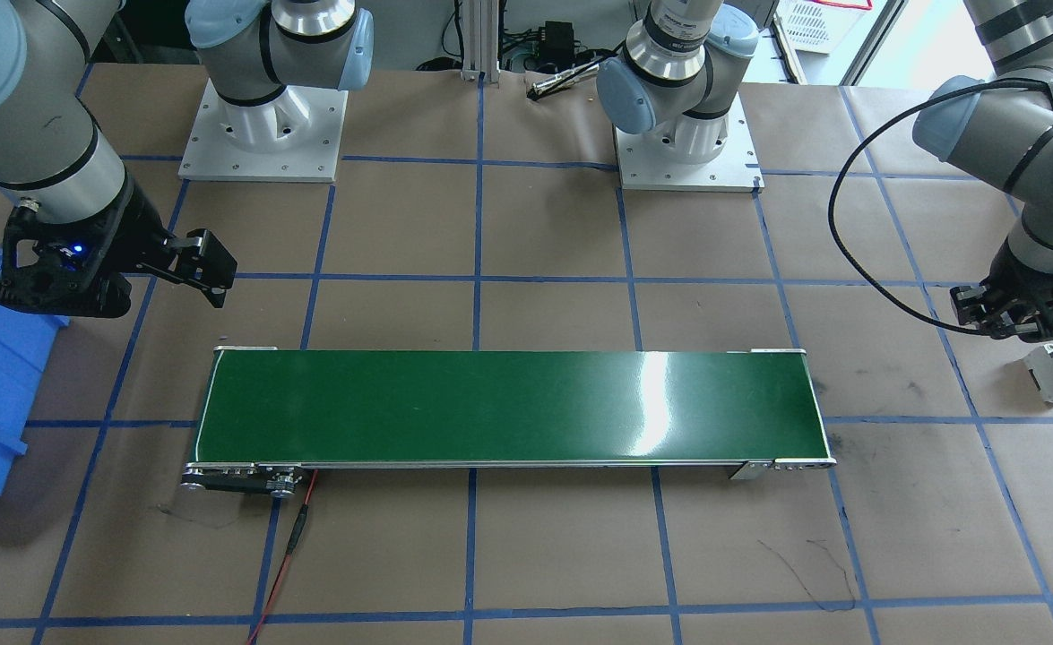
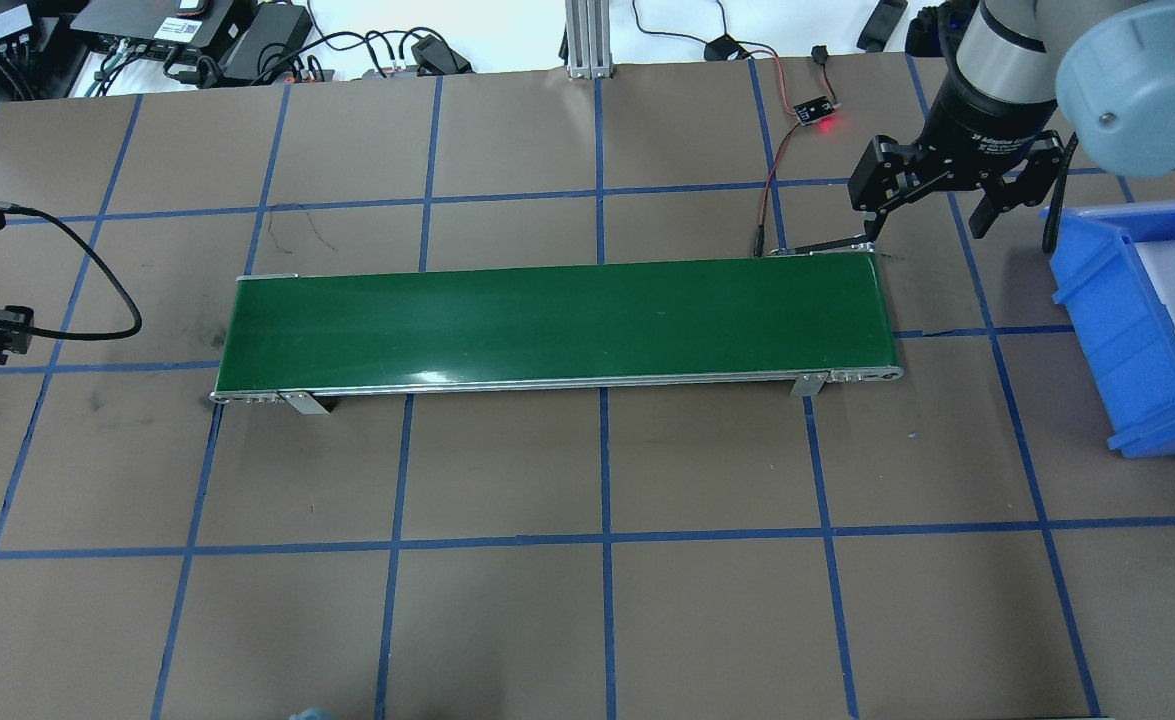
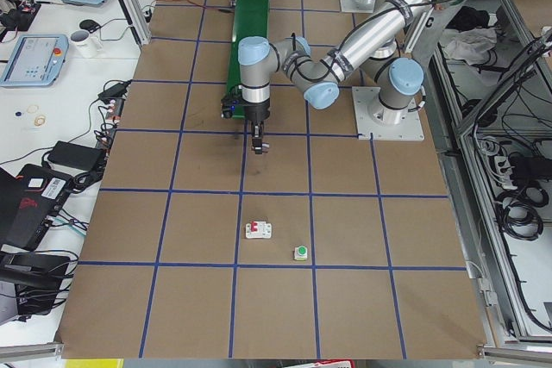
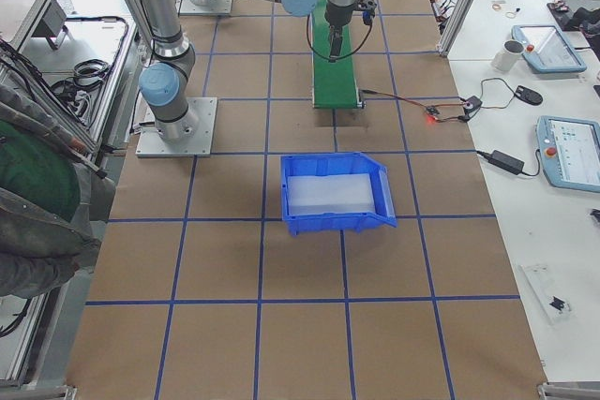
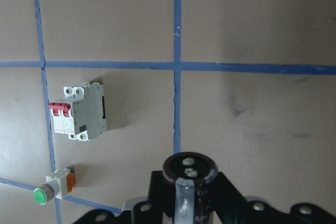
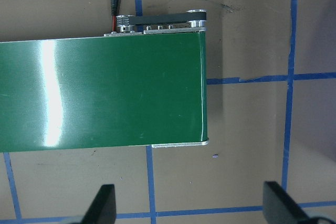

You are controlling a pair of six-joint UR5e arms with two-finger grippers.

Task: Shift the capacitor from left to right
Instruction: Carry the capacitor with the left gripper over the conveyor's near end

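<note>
Brown table, green conveyor mid-table. My left gripper clamps the capacitor above the table, near the circuit breaker. My right gripper hangs spread wide by the conveyor's end.

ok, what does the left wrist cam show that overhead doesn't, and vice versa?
Left wrist only: the capacitor gripped in the left gripper, with the circuit breaker and the green push button lying apart on the table.
Overhead only: the conveyor belt with nothing on it, the blue bin, and the right gripper, open, near the belt's right end.
Both: the brown table with its blue tape grid.
</note>
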